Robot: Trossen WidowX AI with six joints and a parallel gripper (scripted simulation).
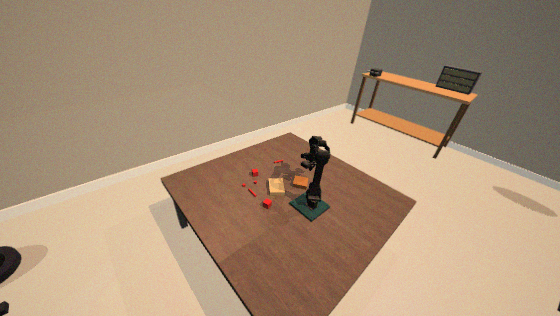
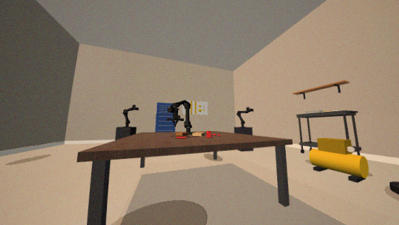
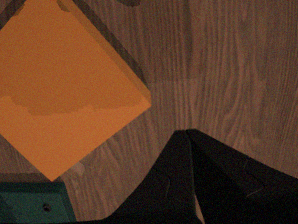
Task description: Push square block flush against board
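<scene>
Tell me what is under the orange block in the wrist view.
The orange block lies flat on the wooden table. Its lower corner meets the green base plate. Whatever lies beneath the block itself is covered.
</scene>
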